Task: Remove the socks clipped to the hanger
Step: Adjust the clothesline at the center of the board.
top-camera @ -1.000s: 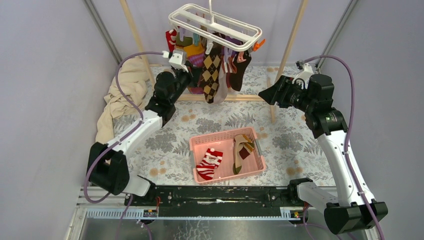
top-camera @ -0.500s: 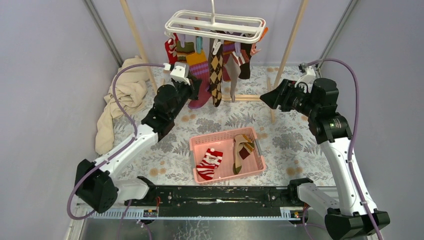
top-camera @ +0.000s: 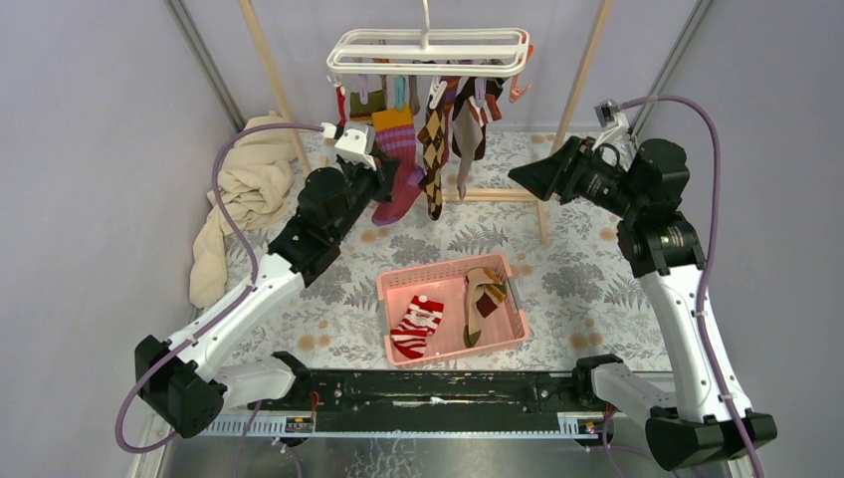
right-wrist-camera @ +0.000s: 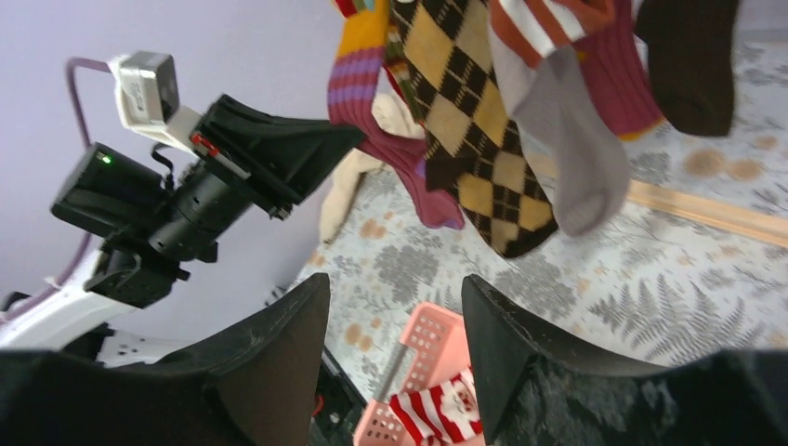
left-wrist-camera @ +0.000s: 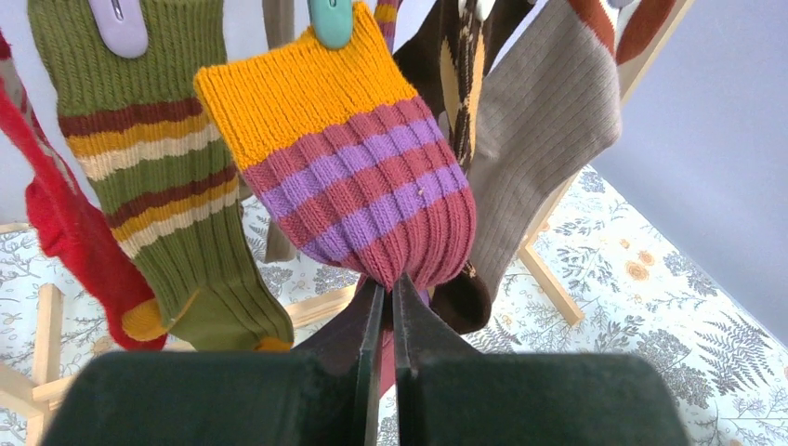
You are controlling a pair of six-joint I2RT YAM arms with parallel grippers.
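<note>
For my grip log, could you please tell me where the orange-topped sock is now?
Left wrist view, centre: the orange-topped sock hangs from a teal clip between the green sock and the grey sock, pinched below its stripes by the left gripper.

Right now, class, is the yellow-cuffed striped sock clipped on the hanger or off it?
Clipped on: a teal clip grips the yellow cuff of the sock; the left claw is shut on it below the stripes.
</note>
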